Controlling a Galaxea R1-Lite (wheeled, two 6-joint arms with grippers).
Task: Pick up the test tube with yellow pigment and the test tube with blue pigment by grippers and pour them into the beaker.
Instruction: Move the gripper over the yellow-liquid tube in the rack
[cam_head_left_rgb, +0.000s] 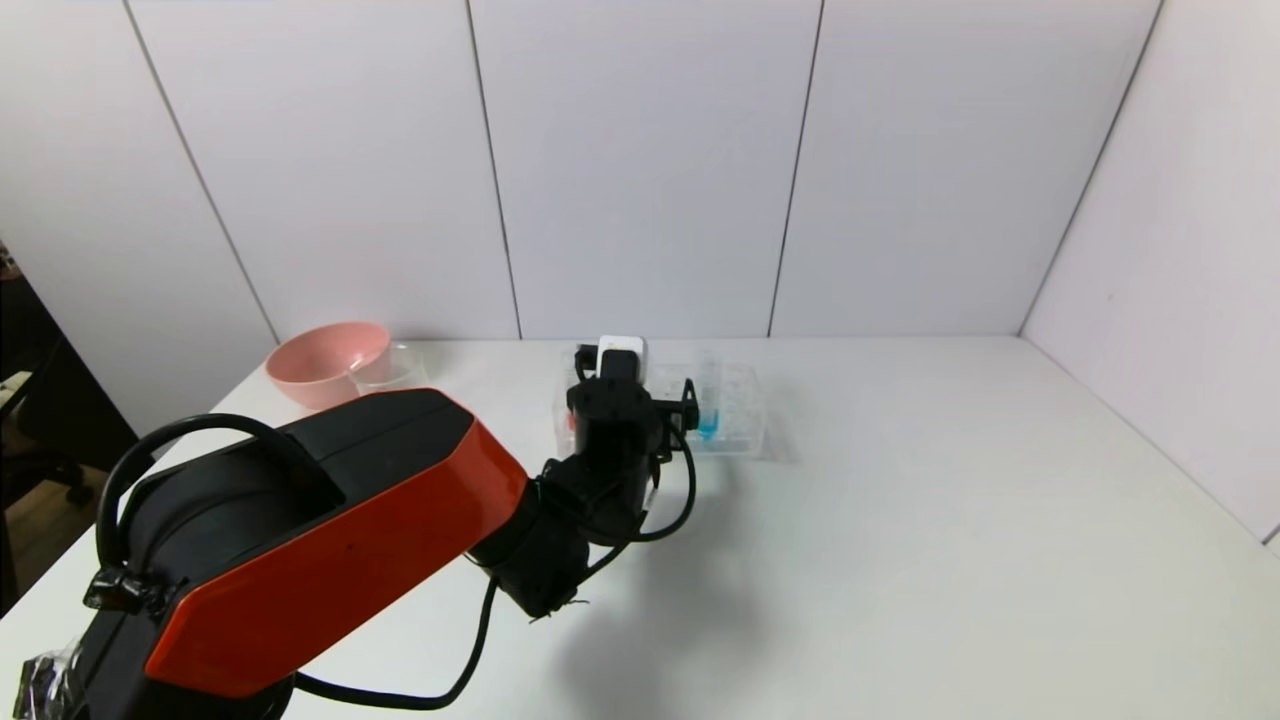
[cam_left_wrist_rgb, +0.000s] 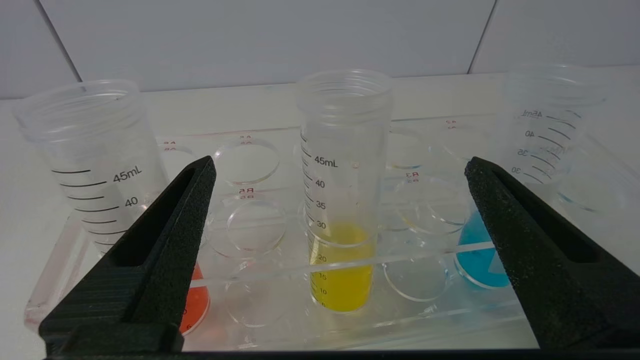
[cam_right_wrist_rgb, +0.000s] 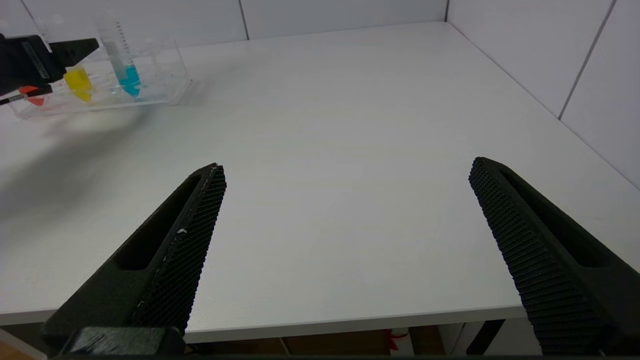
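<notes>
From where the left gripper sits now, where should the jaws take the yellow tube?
Probably the clear wall above the liquid of the yellow tube, approached head-on from the rack's near side. It stands upright, centred between the left gripper's open jaws.

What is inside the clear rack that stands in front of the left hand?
The clear rack holds three tubes: yellow pigment, blue pigment, and red liquid partly hidden behind the open left hand.
</notes>
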